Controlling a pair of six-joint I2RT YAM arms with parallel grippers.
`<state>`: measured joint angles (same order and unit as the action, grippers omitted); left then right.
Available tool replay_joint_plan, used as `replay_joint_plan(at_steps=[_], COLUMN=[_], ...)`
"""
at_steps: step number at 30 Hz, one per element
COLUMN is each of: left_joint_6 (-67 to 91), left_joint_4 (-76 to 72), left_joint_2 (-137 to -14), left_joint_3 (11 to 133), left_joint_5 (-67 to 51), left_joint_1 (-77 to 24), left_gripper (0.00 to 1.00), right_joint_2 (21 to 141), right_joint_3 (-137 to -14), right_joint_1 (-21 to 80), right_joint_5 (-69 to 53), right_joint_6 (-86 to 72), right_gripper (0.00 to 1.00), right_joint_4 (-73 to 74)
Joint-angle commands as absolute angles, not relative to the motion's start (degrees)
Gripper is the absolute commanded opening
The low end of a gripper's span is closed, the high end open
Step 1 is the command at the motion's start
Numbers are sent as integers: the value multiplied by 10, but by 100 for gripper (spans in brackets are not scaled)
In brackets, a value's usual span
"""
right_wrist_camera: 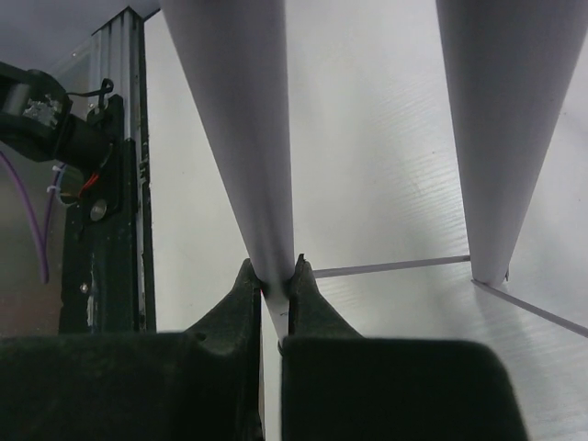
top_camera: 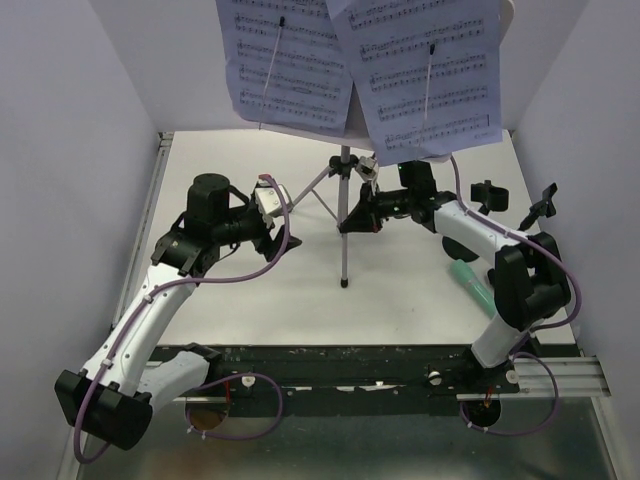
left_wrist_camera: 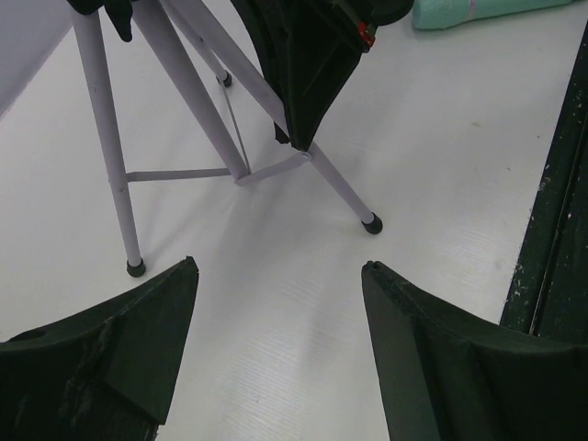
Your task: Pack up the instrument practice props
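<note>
My right gripper pinches one leg of the silver metal tripod; left gripper gapes, empty. One hard tug could topple it.

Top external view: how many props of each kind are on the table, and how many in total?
tripod stand: 1
sheet-music pages: 2
mint-green tube: 1
short black poles: 2
Total: 6

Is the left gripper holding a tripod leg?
No, the left gripper is open with nothing between its jaws; the tripod legs stand ahead of it.
</note>
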<state>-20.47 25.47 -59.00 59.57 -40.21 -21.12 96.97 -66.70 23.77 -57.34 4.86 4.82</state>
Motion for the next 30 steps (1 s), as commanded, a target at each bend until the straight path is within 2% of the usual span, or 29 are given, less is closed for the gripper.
replay_joint_plan(at_steps=[1,3,4,5,7,9,10,18,24,30], left_joint_6=[-216,-214,-213,-213,-211,-209,-204,-157,-77,12], left_joint_4=[284,281,280,279,275,272,267,201,106,28], left_joint_2=[-573,-572,-574,-575,-578,-582,-580,-601,-642,-683], left_joint_3=[582,583,586,591,606,621,627,714,777,833], left_joint_5=[-386,-388,-389,-394,-409,-438,-454,-486,-464,-420], left_joint_1=[-214,-214,-214,-214,-214,-214,-214,-247,-274,-301], left_gripper=[82,82,82,82,82,82,82,82,82,83], right_joint_2=[970,965,960,957,944,924,913,781,713,600], right_joint_3=[-680,-676,-673,-671,-664,-659,-657,-615,-591,-558], right_joint_1=[247,247,247,247,247,246,245,243,212,183], right_joint_5=[-648,-627,-614,-609,-592,-573,-568,-477,-456,-391], right_joint_6=[27,16,11,12,28,53,68,89,183,218], right_gripper=[0,0,11,35,67,91,97,100,100,99], right_joint_4=[110,110,110,110,127,156,169,233,386,460])
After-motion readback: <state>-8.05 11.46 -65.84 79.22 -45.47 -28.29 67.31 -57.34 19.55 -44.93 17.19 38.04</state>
